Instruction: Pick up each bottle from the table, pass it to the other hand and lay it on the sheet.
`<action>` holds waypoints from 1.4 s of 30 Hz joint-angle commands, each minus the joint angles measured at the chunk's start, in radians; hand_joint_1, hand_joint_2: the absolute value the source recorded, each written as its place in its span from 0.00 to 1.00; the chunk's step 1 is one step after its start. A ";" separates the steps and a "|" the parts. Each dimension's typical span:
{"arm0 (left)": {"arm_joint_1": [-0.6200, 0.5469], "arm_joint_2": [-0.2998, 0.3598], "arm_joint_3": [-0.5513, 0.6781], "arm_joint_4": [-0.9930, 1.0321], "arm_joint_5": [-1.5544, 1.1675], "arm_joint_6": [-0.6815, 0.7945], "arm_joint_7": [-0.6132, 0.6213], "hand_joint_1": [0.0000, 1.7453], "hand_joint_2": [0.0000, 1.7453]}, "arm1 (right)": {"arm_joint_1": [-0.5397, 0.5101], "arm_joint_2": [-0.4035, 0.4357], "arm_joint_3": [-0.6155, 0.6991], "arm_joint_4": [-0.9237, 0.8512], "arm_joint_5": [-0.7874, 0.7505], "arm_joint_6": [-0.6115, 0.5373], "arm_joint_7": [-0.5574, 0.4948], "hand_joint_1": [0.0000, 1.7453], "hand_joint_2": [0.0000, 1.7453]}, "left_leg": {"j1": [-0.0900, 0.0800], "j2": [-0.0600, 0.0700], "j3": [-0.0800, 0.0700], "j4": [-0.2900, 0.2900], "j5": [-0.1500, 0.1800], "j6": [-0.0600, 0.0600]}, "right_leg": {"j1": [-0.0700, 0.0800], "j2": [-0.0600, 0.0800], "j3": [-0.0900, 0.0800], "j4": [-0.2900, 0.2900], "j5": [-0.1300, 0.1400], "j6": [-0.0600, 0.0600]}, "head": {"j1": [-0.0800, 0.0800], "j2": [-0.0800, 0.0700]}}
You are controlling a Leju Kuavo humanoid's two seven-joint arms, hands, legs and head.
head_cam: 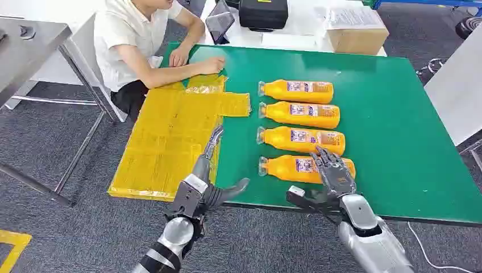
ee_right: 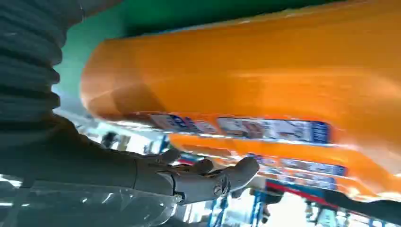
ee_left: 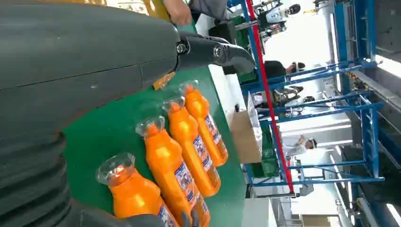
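Green table (head_cam: 398, 142) carries four orange bottles (head_cam: 298, 115) in a row at its centre; the yellow sheet (head_cam: 170, 136) overhanging the left edge holds none, so all transfers remain. Right hand (head_cam: 334, 173) hovers with fingers above the nearest bottle (head_cam: 284, 168) by the near edge, thumb apart, grasp unconfirmed. Left hand (head_cam: 213, 185) hangs released. Left wrist view: bottles untouched. Right wrist view: bottle fills frame, fingers (ee_right: 208, 177) alongside.

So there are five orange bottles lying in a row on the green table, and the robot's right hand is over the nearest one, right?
Not quite: the head view shows four orange bottles, not five. They do lie in a row on the green table, and the right hand is over the nearest bottle.
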 commanded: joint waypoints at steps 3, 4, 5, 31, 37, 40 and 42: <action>0.013 0.028 0.024 -0.006 -0.012 0.003 0.015 0.00 1.00 | 0.032 0.003 -0.036 0.051 0.081 0.037 0.115 0.00 1.00 | 0.001 0.000 0.006 -0.002 -0.002 -0.002 | 0.001 0.001 0.006 -0.002 -0.001 -0.002 | 0.000 0.000; 0.014 0.028 0.026 -0.006 -0.012 0.001 0.017 0.00 1.00 | 0.037 0.005 -0.040 0.048 0.089 0.052 0.128 0.00 1.00 | 0.001 0.000 0.005 -0.001 -0.002 -0.002 | 0.001 0.001 0.006 -0.002 -0.001 -0.002 | 0.000 0.000; 0.015 0.028 0.028 -0.007 -0.015 0.002 0.020 0.00 1.00 | 0.037 0.004 -0.039 0.051 0.103 0.066 0.145 0.00 1.00 | 0.001 0.000 0.007 -0.002 -0.002 -0.002 | 0.001 0.001 0.007 -0.002 -0.002 -0.003 | 0.000 0.000; -0.016 0.028 0.016 0.031 -0.007 -0.026 0.018 0.00 1.00 | -0.041 0.044 -0.145 0.349 -0.057 0.160 0.058 1.00 1.00 | 0.002 -0.002 0.014 -0.002 0.000 -0.002 | 0.001 -0.002 0.013 -0.004 -0.001 -0.003 | 0.000 0.000; -0.035 0.031 0.009 0.045 0.004 -0.030 0.007 0.00 1.00 | -0.047 0.071 -0.174 0.454 -0.118 0.119 -0.020 1.00 1.00 | 0.002 -0.002 0.018 -0.001 -0.001 -0.001 | 0.002 -0.001 0.016 -0.003 -0.001 -0.002 | 0.000 0.000; -0.034 0.033 0.007 0.044 0.008 -0.031 0.002 0.00 1.00 | -0.032 0.083 -0.184 0.469 -0.142 0.107 -0.047 1.00 1.00 | 0.002 -0.003 0.021 -0.002 -0.001 -0.001 | 0.002 -0.002 0.015 -0.004 -0.002 -0.002 | 0.000 0.000; -0.031 0.033 0.007 0.044 0.009 -0.030 0.002 0.00 1.00 | -0.022 0.086 -0.184 0.468 -0.145 0.101 -0.053 1.00 1.00 | 0.003 -0.003 0.024 -0.003 -0.003 -0.002 | 0.003 -0.002 0.014 -0.006 -0.004 -0.003 | 0.000 0.000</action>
